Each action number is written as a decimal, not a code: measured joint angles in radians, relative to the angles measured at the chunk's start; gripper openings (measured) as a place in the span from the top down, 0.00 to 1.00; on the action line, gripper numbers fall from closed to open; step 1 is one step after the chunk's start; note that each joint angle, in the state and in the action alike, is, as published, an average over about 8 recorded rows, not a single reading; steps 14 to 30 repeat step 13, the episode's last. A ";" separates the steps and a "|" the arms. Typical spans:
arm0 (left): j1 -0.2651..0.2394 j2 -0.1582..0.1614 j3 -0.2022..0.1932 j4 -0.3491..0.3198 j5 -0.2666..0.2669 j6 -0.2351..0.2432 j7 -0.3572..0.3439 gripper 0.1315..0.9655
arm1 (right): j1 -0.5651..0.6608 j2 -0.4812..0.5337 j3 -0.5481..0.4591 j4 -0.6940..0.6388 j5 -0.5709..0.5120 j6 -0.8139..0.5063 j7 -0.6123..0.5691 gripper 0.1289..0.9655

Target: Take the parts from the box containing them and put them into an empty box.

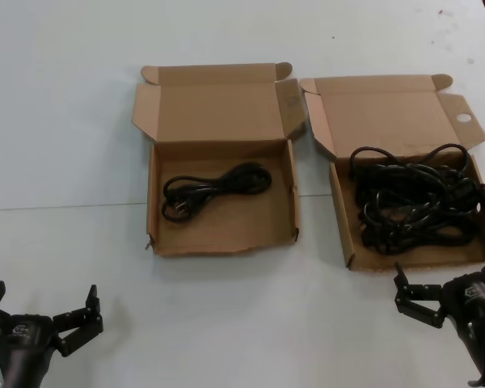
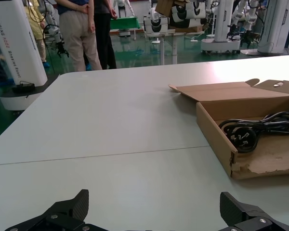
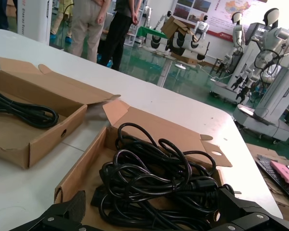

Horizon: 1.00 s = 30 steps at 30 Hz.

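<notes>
Two boxes on the counter (image 1: 65, 121): centre box (image 1: 221, 236) holds one cord (image 1: 216, 187); right box with the tangled cords (image 1: 416, 198). My left gripper (image 1: 42, 311) and right gripper (image 1: 449, 271), lower corners, fingers apart.

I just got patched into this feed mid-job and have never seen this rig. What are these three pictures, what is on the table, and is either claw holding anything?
It is a two-armed robot with a claw-like gripper on each arm. The wide picture comes from a camera on its head, looking down at a white table. The other two come from cameras on its wrists, so each shows its own black fingers at the edge.

Two open cardboard boxes lie on the table. The right box holds a tangled pile of black power cords. The left box, with a ragged front wall, holds one coiled cord.

The left gripper waits near the table's front edge, open and empty. The right gripper is just in front of the full box, open, holding nothing.
</notes>
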 joint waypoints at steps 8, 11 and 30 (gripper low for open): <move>0.000 0.000 0.000 0.000 0.000 0.000 0.000 0.00 | 0.000 0.000 0.000 0.000 0.000 0.000 0.000 0.00; 0.000 0.000 0.000 0.000 0.000 0.000 0.000 0.00 | 0.000 0.000 0.000 0.000 0.000 0.000 0.000 0.00; 0.000 0.000 0.000 0.000 0.000 0.000 0.000 0.00 | 0.000 0.000 0.000 0.000 0.000 0.000 0.000 0.00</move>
